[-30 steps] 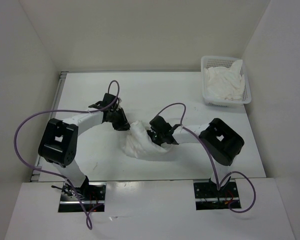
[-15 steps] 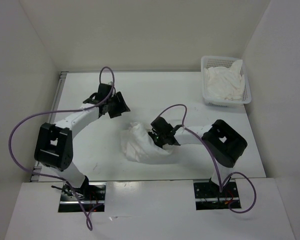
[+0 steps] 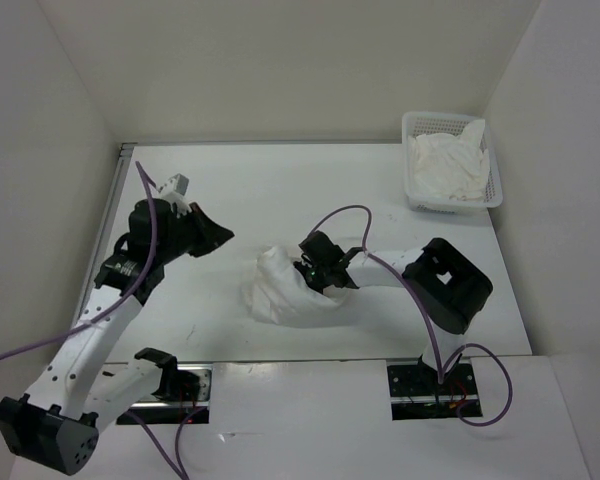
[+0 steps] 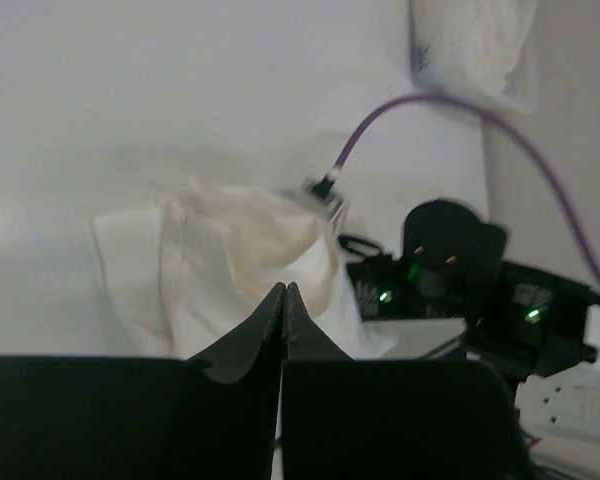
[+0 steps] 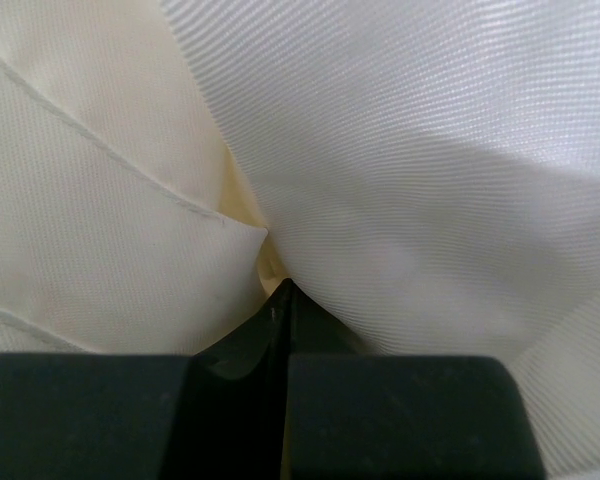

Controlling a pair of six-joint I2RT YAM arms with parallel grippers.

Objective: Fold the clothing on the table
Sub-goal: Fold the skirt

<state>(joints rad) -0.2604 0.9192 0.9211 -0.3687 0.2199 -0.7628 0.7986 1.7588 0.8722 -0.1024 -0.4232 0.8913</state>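
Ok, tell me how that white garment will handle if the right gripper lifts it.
Probably floppy: the garment lies in soft crumpled folds, so it should sag from the right gripper. Likely light, as the weave looks thin up close. It would probably bunch rather than slide if pushed.

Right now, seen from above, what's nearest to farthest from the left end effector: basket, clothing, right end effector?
1. clothing, just to its right.
2. right end effector, pinching the clothing's right side.
3. basket, far right corner.
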